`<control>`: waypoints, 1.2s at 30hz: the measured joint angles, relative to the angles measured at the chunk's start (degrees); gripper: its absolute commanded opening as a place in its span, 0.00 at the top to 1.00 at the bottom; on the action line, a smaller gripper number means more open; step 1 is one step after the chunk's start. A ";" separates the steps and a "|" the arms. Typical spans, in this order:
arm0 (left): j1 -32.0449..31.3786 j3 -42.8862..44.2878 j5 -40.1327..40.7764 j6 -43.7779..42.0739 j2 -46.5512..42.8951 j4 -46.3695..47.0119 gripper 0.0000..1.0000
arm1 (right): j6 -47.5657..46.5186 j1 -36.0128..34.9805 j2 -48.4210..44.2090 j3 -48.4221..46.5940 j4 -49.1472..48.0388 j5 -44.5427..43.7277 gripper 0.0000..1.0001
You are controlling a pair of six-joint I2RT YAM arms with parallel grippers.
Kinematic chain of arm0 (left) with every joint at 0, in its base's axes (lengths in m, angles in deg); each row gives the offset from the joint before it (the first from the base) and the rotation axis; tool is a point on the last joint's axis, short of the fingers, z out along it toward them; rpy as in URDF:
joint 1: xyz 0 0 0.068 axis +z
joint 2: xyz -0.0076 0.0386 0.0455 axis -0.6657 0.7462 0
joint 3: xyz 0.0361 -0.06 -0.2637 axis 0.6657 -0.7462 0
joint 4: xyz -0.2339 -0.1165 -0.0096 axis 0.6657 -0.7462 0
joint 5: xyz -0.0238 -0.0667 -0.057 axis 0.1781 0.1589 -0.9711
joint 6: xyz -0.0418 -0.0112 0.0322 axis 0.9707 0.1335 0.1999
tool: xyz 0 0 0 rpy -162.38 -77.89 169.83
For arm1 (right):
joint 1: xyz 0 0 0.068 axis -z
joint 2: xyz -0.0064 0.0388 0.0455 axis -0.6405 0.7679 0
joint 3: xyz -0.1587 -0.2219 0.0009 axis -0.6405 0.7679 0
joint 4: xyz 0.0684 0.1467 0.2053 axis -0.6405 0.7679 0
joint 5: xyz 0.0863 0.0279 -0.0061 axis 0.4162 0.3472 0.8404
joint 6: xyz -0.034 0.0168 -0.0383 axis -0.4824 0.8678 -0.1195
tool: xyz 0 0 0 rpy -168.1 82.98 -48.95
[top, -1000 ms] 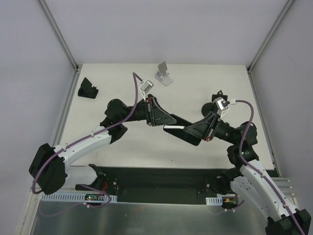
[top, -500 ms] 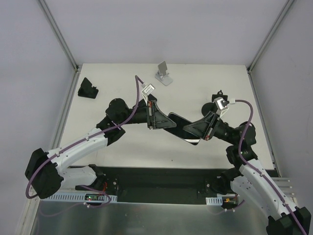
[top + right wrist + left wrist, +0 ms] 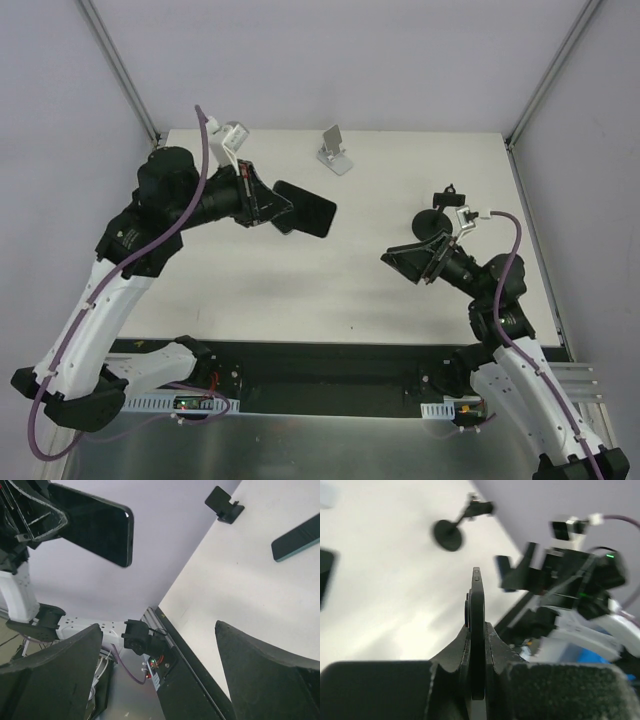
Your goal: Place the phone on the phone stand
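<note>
The left claw is clenching one end of the phone, and the arm is holding it up in the air over the left half of the counter. The phone's dark slab is sticking out to the right of the claw; in the left wrist view it is showing edge-on, pinched between the two fingers. The phone stand is sitting at the far edge of the counter, a little right of the phone and apart from it. The right claw is hanging released over the right side, its jaws spreading wide with nothing between them. A black round-footed holder is standing just beyond it.
</note>
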 measured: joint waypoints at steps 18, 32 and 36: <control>33.00 20.17 19.50 -34.27 32.89 -23.98 1.00 | -3.34 0.76 -0.98 1.66 10.54 3.34 0.08; 40.98 40.52 24.72 -47.50 52.89 -25.00 1.00 | -16.68 0.76 2.99 -10.91 28.65 6.05 0.12; 42.86 41.07 26.01 -49.13 54.71 -25.44 1.00 | -23.69 0.76 5.14 -16.24 36.13 5.05 0.12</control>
